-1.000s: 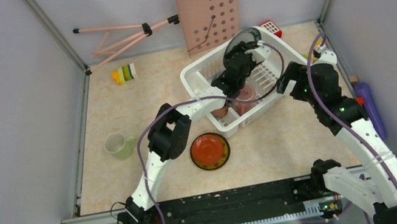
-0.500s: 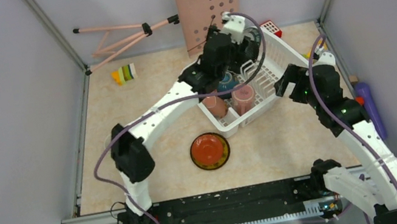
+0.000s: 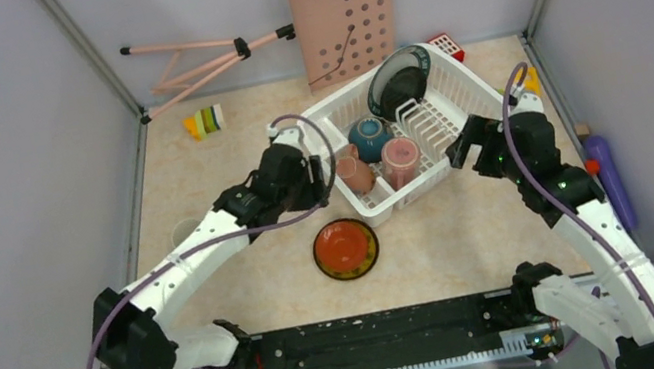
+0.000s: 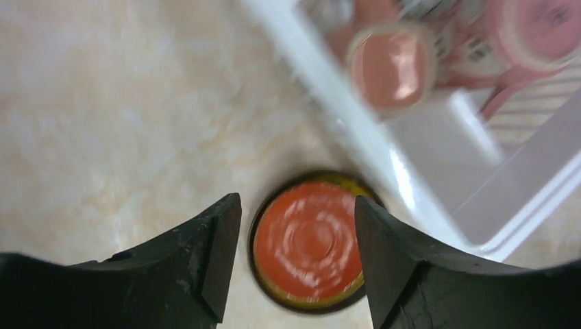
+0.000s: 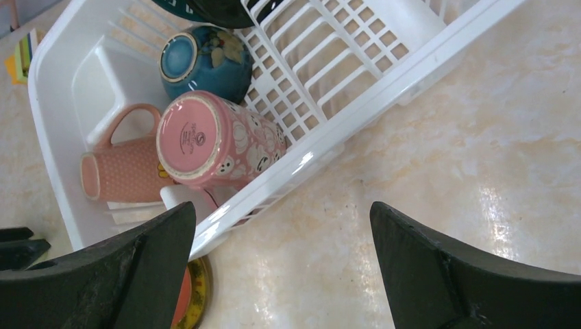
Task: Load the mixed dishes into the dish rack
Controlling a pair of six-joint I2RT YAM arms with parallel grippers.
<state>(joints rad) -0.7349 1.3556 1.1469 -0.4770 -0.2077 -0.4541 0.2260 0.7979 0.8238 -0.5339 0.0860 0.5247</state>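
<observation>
The white dish rack (image 3: 469, 102) stands at the back right. It holds the dark-rimmed plate (image 3: 398, 82) standing upright, the teal bowl (image 3: 368, 137) and two pinkish cups (image 3: 355, 175). The red plate with a yellowish rim (image 3: 345, 248) lies on the table in front of the rack. My left gripper (image 3: 311, 187) is open and empty by the rack's near-left corner, and in the left wrist view (image 4: 296, 202) the red plate (image 4: 308, 247) lies below its jaws. My right gripper (image 3: 463, 145) is open and empty at the rack's right side. The light green mug is mostly hidden under my left arm.
A pink perforated board (image 3: 342, 4) leans on the back wall, with a pink tripod (image 3: 199, 60) lying to its left. Toy blocks (image 3: 204, 122) sit at the back left. A purple object (image 3: 609, 175) lies along the right wall. The right wrist view shows the rack's wall (image 5: 384, 86).
My left arm has drawn back from the far end of the rack toward the near left, leaving the dark-rimmed plate standing in the rack. The right arm has hardly moved.
</observation>
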